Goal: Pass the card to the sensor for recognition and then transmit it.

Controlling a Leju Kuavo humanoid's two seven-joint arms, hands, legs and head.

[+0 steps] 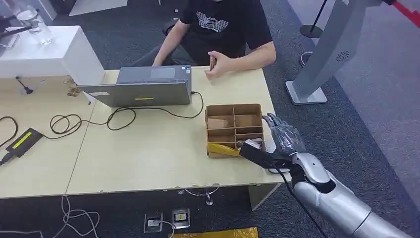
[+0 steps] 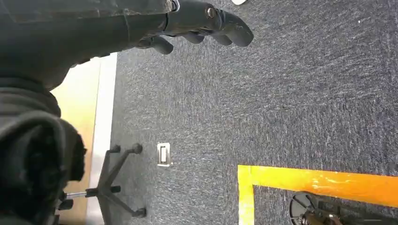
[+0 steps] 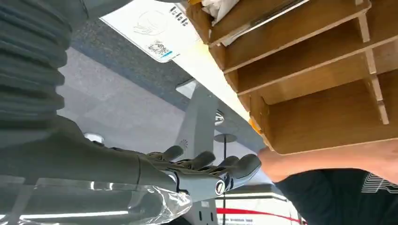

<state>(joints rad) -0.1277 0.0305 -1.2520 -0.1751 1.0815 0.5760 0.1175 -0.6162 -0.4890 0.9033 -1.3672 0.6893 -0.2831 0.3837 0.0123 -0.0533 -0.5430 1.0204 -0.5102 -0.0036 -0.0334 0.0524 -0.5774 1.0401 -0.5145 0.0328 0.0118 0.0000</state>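
Note:
A person in a black shirt sits at the far side of the table and holds a small brown card (image 1: 212,63) upright in one hand. A cardboard box with dividers (image 1: 233,130) (image 3: 324,93) stands near the table's right edge. My right hand (image 1: 281,140) (image 3: 206,169) hovers just right of that box, fingers spread and holding nothing. A white printed card with a code mark (image 3: 152,26) lies on the table beside the box. My left hand (image 2: 202,21) hangs over the carpet with nothing in it.
An open grey laptop (image 1: 143,87) stands at the back of the table (image 1: 148,153), with black cables and a power brick (image 1: 22,141) at the left. A yellow packet (image 1: 223,148) lies in the box. A grey stand (image 1: 322,59) rises at the right.

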